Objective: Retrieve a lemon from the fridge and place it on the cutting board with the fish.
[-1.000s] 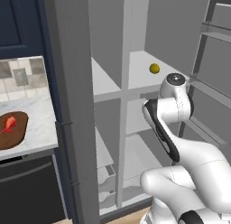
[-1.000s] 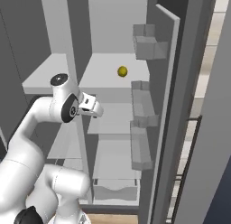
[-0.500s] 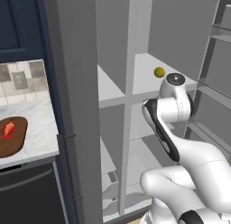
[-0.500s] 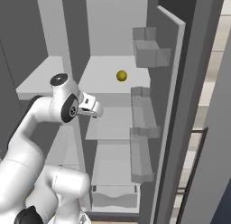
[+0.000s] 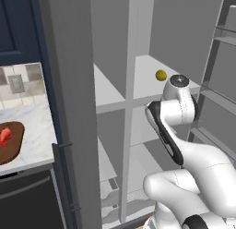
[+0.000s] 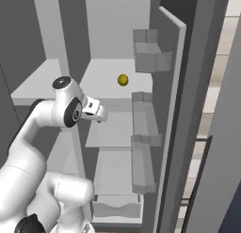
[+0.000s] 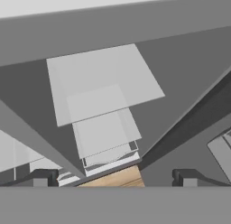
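The fridge [image 5: 69,108] stands open, its pale shelves bare except for the lemon [image 5: 161,75], a small yellow ball on the upper shelf [image 6: 103,72]. The lemon [image 6: 123,80] lies behind and above my hand. My gripper [image 6: 100,117] hangs in front of the shelf edge, pointing downward, a short way below and left of the lemon. In the hand view the gripper [image 7: 113,180] is open with nothing between its fingertips [image 7: 41,178], facing the lower shelves. At the far left, the cutting board [image 5: 10,142] lies on the counter with the fish [image 5: 3,135] on it.
Door racks [image 6: 145,119] line the open right door, with another rack [image 6: 148,54] above. A drawer [image 6: 115,206] sits at the fridge bottom. The marble counter [image 5: 30,131] and navy cabinets [image 5: 18,25] are left of the fridge's grey door edge.
The whole picture has shifted: the base has driven right, so the counter and board have slid toward the left edge. The arm holds the same pose and the gripper stays open.
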### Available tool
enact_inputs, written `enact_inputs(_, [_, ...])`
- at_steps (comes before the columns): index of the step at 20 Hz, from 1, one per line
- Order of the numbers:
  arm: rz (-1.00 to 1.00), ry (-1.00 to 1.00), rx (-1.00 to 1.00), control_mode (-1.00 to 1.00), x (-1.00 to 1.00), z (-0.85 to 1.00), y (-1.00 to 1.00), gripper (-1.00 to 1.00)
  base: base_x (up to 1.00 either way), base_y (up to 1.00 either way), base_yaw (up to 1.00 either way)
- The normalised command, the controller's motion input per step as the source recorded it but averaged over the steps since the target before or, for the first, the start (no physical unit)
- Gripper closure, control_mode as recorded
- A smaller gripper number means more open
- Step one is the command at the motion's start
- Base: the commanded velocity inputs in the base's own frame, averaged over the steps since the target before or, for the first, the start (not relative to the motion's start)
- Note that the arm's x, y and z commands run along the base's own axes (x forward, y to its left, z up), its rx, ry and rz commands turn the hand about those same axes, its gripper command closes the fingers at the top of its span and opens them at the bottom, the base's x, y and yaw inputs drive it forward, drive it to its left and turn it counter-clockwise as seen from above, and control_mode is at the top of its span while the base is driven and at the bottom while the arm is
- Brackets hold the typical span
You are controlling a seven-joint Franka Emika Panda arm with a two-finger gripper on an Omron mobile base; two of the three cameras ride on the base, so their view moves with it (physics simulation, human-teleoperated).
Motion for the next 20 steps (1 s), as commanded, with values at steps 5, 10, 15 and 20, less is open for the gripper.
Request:
enact_inputs(5, [0.0,0.0,0.0,1.0,0.0,0.0,0.0,-1.0,0.1,-0.09,-0.05])
enact_inputs(10, [0.0,0.0,0.0,1.0,0.0,0.0,0.0,-1.0,0.04,-0.09,-0.18])
enact_inputs(15, [0.0,0.0,0.0,1.0,0.0,0.0,0.0,-1.0,0.01,0.0,-0.13])
enact_inputs(20, [0.0,0.0,0.0,1.0,0.0,0.0,0.0,-1.0,0.01,0.0,-0.11])
